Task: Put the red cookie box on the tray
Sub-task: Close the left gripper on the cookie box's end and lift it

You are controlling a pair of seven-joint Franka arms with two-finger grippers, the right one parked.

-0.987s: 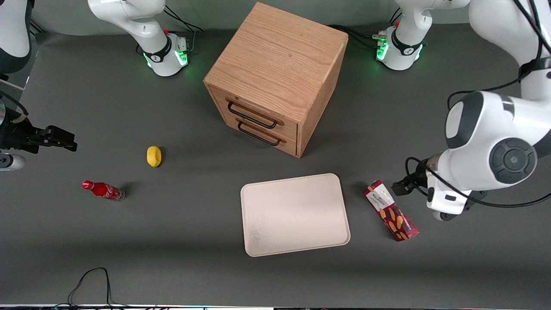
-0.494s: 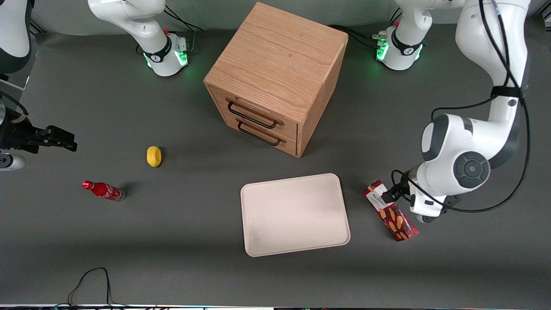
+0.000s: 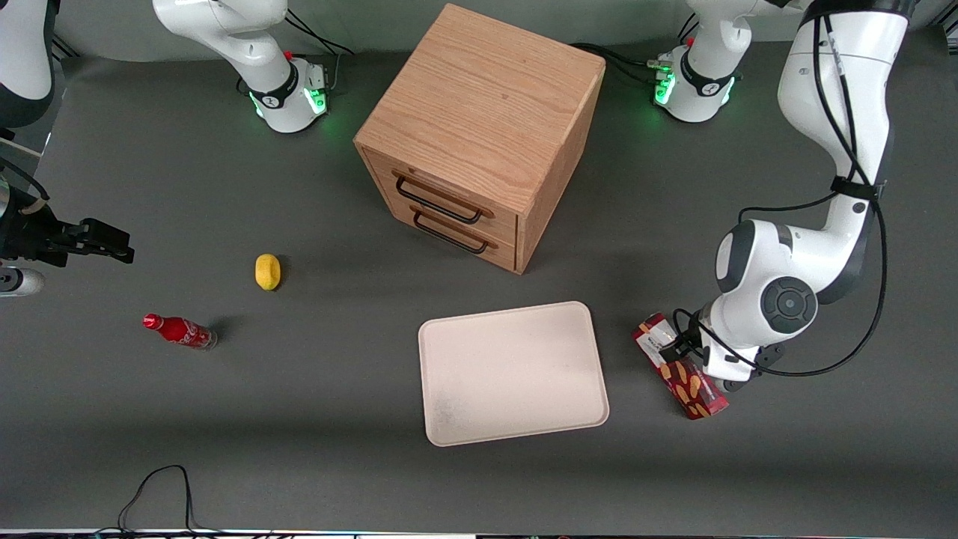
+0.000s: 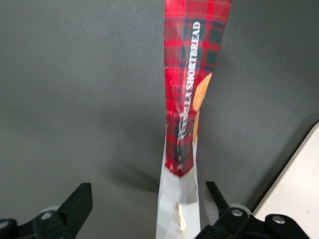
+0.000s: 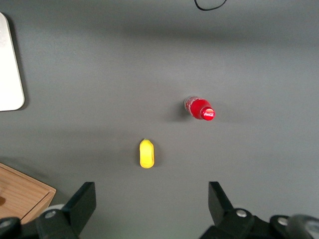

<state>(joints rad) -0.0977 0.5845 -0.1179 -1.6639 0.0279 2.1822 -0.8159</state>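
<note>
I am only at the grasping stage: the tray is lying bare in front of the wooden drawer cabinet, and the red cookie box is standing on its long narrow side on the table just beside the tray, toward my working arm's end. Nothing is standing between box and tray, so I judge the carry short and open. My gripper is hanging open, fingers straddling the box's white-label end, not clamping.
</note>
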